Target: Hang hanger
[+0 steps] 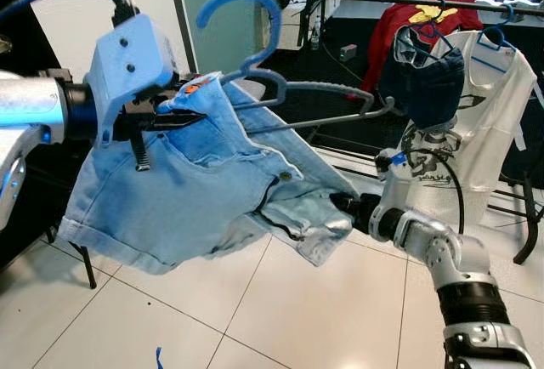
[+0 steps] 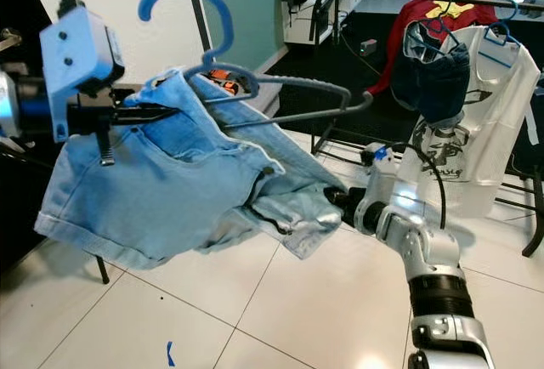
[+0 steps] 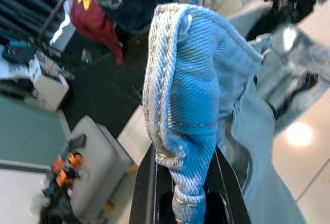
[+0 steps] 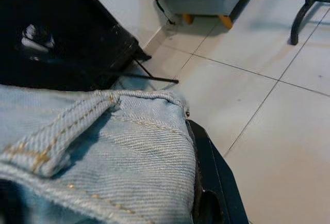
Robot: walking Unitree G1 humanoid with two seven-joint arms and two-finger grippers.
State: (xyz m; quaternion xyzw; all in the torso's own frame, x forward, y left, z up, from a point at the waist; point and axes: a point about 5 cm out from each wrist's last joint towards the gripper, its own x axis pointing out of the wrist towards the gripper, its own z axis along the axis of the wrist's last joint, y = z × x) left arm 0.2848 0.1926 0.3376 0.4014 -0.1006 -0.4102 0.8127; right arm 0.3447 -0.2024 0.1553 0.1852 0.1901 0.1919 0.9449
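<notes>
Nearest, right gripper (image 1: 347, 206) at 4 o'clock, clamped on shorts (image 1: 195, 190) waistband. Left gripper (image 1: 183, 114) at 9 o'clock pinches waistband. Only one end of hanger in shorts, hook up. Rail (image 1: 425, 1) far, at 1 o'clock. Risk: shorts slide off the tilted hanger during the reach.

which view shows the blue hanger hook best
The left eye view: the blue hanger shows its whole hook above the denim shorts. The right eye view shows it nearly as well. Both wrist views show denim between fingers, no hook.
</notes>
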